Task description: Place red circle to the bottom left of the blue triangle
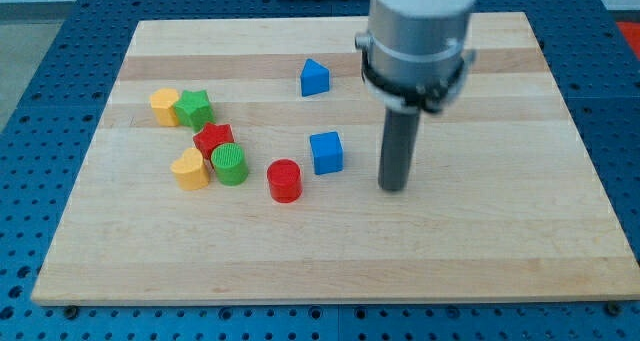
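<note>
I have no jaws to open or close, only a dark rod, and my tip (393, 187) rests on the wooden board (500, 261), touching no block. The blue cube (326, 152) sits just beside it toward the view's left. The red circle (284, 180) lies beyond that cube, further left and slightly lower. The blue triangle (314, 77) stands near the view's top, well above the red circle. Further left cluster a green cylinder (230, 165), a red star (213, 139), a yellow block (189, 168), a green star (194, 109) and a second yellow block (164, 106).
</note>
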Robot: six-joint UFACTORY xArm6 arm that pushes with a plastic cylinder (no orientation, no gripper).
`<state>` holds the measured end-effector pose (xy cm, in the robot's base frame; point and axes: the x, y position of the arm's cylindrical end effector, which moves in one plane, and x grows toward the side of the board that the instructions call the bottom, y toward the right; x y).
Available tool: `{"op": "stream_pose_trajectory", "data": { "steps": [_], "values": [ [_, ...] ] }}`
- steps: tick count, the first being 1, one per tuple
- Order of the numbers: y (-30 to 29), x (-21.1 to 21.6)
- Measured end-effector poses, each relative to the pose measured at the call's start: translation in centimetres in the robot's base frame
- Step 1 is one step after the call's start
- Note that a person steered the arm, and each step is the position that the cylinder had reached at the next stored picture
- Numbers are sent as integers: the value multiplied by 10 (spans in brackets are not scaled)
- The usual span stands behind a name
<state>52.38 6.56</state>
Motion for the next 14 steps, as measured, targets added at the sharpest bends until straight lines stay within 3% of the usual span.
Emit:
{"op": "stream_pose_trajectory", "data": {
  "steps": [1, 2, 3, 4, 6, 10, 14],
  "values": [
    [-48, 42],
    [-132, 36],
    [-160, -4],
    [-154, -45],
    [-153, -5],
    [-111, 32],
    [-96, -51]
  ]
}}
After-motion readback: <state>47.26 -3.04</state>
